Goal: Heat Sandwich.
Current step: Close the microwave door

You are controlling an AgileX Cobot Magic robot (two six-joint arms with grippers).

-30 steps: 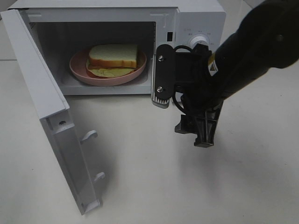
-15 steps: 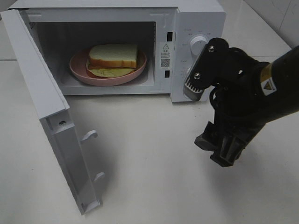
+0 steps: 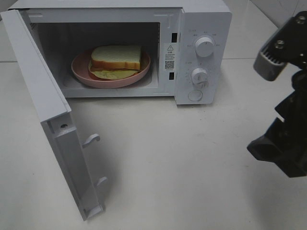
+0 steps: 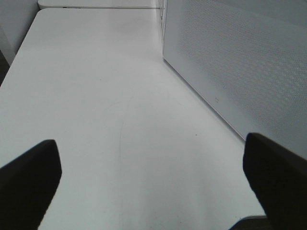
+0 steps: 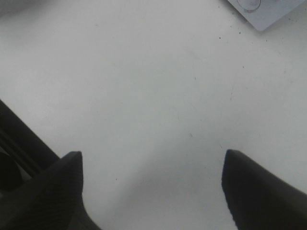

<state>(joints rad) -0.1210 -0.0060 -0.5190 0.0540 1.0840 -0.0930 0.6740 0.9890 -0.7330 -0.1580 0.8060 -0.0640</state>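
in the left wrist view the left claw (image 4: 153,184) is seen spread wide over the white table (image 4: 96,96), with nothing pinched between its two dark fingers (image 4: 29,184). a white wall with tiny dots (image 4: 240,62) is seen near it. in the high view the microwave door (image 3: 53,120) is swung wide open on the left. the sandwich (image 3: 116,57) is laid on a round pink plate (image 3: 81,72) inside the microwave (image 3: 206,19), and it is touched by no claw. an upper knob (image 3: 205,47), a lower knob (image 3: 199,75) and a round button (image 3: 195,95) are set to the right of the opening. at the far right the dark right arm (image 3: 283,139) is seen, well apart from the microwave. in its wrist view the right claw (image 5: 152,191) is spread wide above the table and nothing is pinched
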